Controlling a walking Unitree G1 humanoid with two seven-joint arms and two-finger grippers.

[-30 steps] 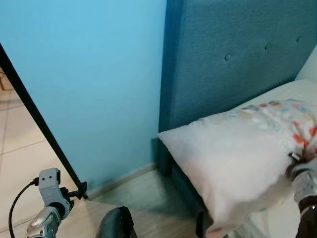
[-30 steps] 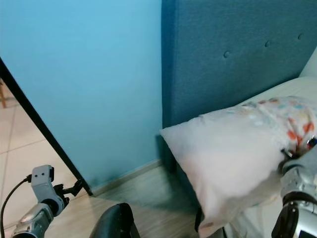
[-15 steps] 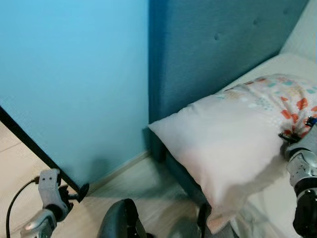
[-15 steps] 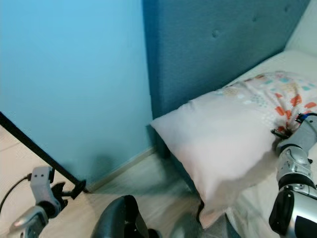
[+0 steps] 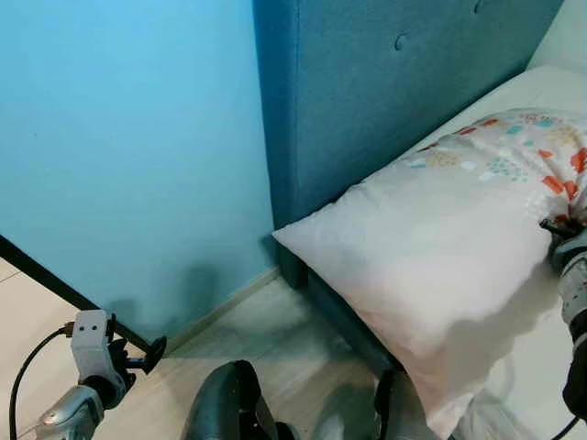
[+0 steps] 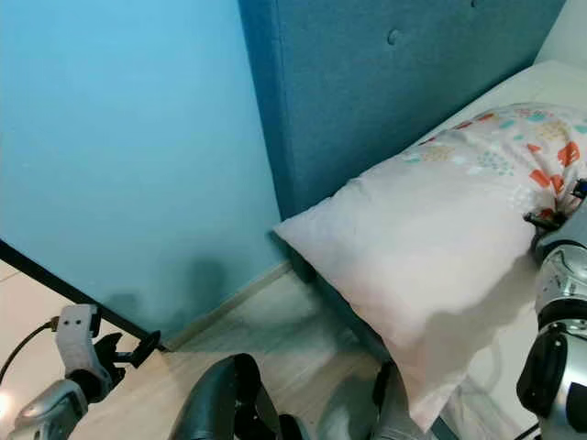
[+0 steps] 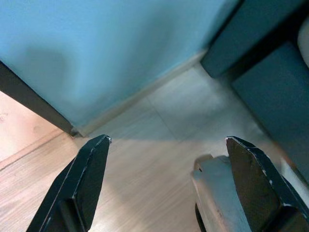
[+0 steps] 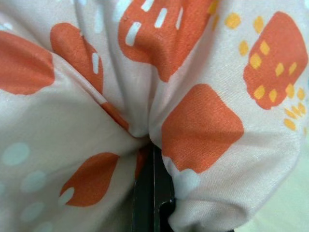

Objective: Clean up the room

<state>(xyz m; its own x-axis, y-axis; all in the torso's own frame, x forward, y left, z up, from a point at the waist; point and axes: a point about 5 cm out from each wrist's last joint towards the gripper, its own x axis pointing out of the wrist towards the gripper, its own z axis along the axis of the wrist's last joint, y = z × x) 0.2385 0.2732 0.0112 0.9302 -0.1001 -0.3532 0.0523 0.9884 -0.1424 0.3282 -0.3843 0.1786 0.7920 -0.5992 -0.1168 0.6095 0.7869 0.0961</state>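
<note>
Since a second ago your view has swung right and dipped; the pillow [image 5: 440, 257] rides further onto the mattress [image 5: 541, 87], its near corner overhanging the floor beside the blue headboard [image 5: 367, 101]. Right gripper [image 6: 550, 213] is pinched into a fold of the printed fabric, cloth bunched around its fingers [image 8: 152, 193] in the wrist view. Left gripper [image 7: 169, 183] hangs spread wide over the wood floor [image 7: 135, 159], idle. Keep the pinch firm and carry the pillow up toward the headboard before you let go; a thin fold could slip, I judge.
</note>
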